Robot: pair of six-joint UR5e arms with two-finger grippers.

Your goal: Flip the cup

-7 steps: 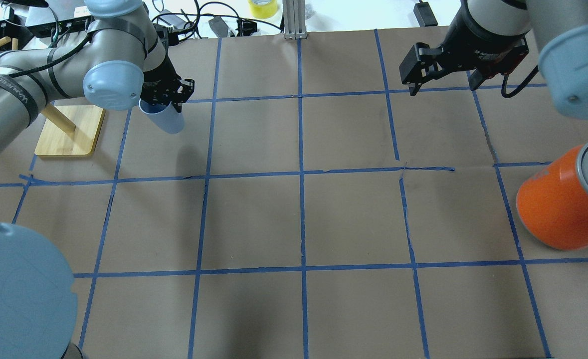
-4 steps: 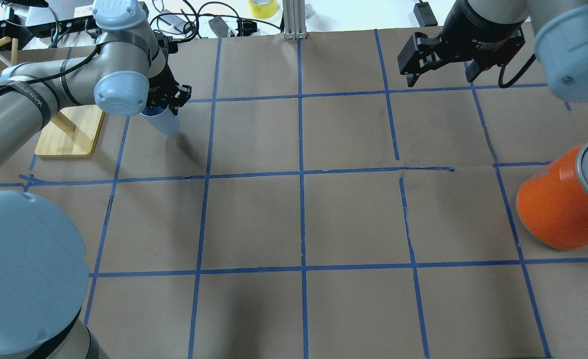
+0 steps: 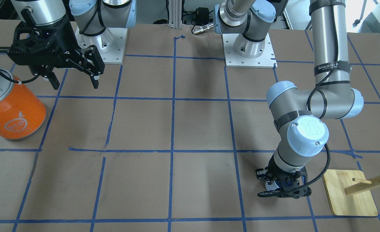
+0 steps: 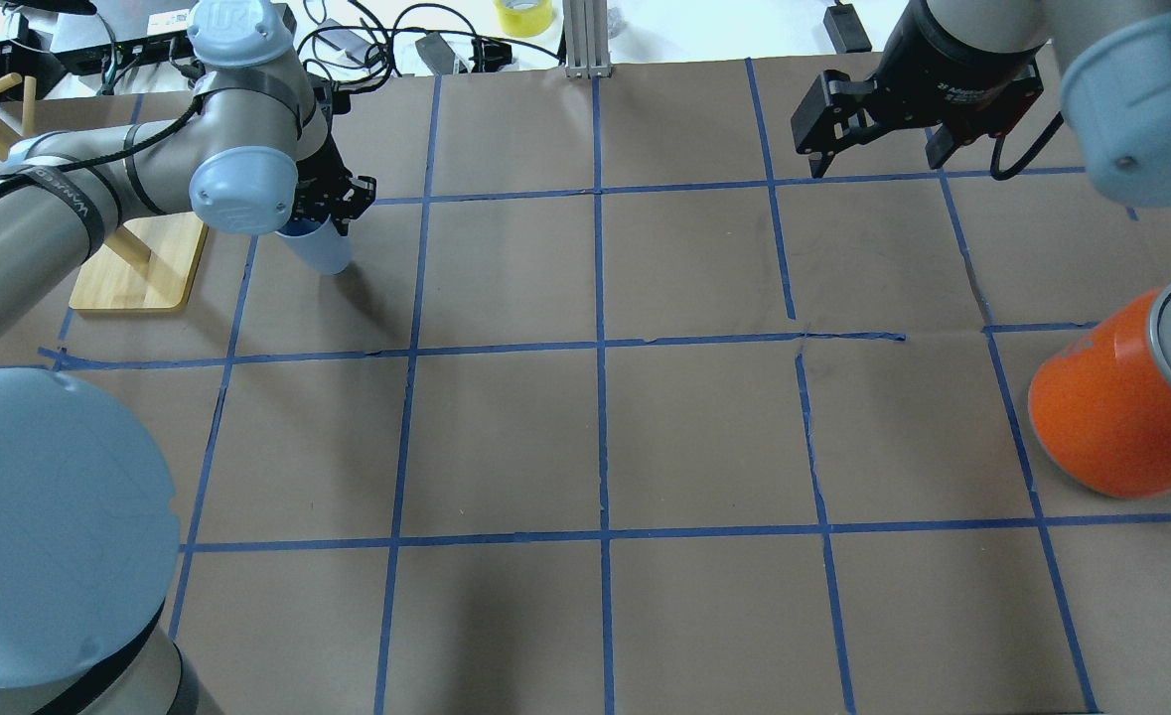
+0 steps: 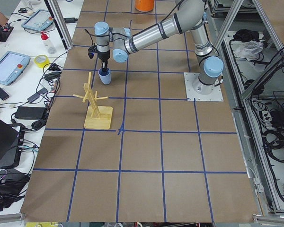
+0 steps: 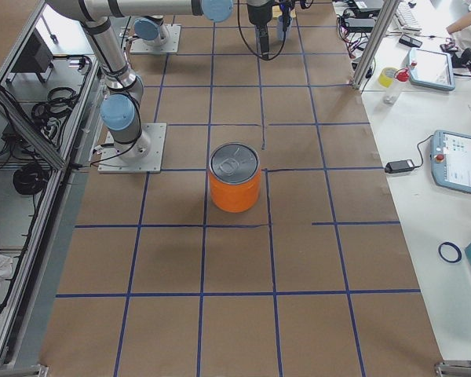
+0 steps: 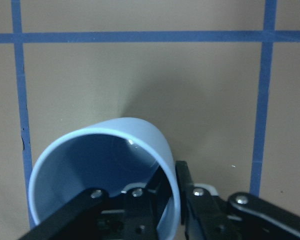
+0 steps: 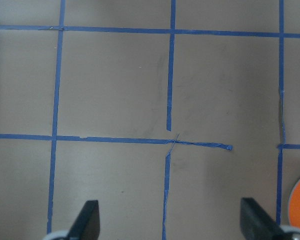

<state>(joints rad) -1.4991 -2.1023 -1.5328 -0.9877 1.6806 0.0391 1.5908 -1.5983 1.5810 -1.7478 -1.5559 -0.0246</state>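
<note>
The left gripper (image 4: 333, 212) is clamped on the rim of the cup (image 4: 321, 248), which is mouth-up beside the wooden rack (image 4: 138, 263).

Front-facing: the cup shows as a pale sliver under the left gripper, near the rack's base; the right gripper (image 3: 75, 84) hangs spread wide and empty beside the orange can (image 3: 14, 112). Overhead: the cup's base points down at the table (image 4: 506, 437); contact cannot be told. Left side: its mouth faces up. Right side: the can stands mid-table. Left wrist: the fingers (image 7: 197, 207) pinch the wall, one inside, one outside. Right wrist: the fingertips (image 8: 87, 217) are far apart, only taped paper between them.
</note>
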